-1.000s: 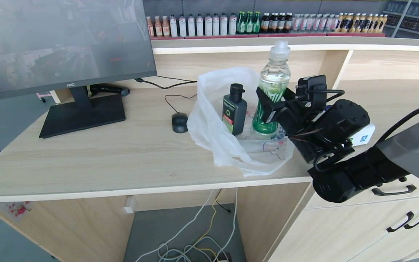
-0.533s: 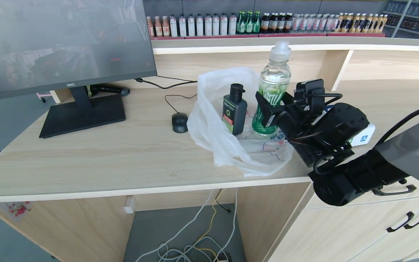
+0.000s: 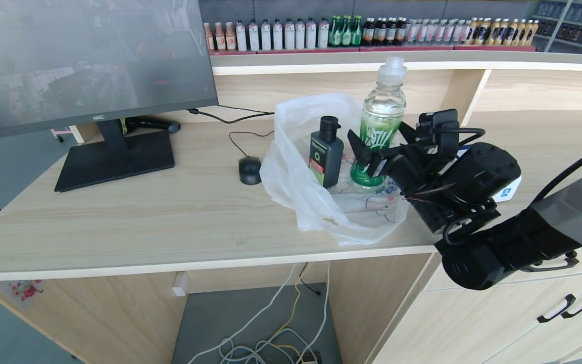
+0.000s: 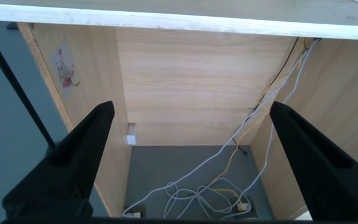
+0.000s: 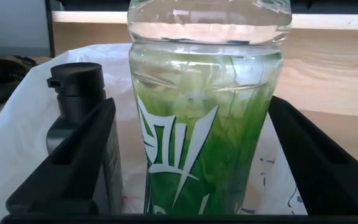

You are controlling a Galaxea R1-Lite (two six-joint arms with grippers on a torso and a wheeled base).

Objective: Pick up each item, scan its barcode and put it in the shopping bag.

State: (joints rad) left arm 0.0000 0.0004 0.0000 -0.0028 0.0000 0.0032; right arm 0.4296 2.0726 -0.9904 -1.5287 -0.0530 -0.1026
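Straddling green bottle point(image 3: 382, 119), right gripper point(image 5: 191, 115) jaws apart; sideways knock could topple bottle onto pump bottle point(image 3: 325, 156) inside shopping bag point(image 3: 291, 187) (left gripper point(image 4: 191, 162) jaws apart, below worktop point(image 4: 166, 18)).

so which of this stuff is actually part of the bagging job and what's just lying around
Job: green drink bottle, black pump bottle, white shopping bag, right gripper open around the drink bottle.
Lying about: monitor, mouse, white box, cables under the counter, shelf bottles behind.
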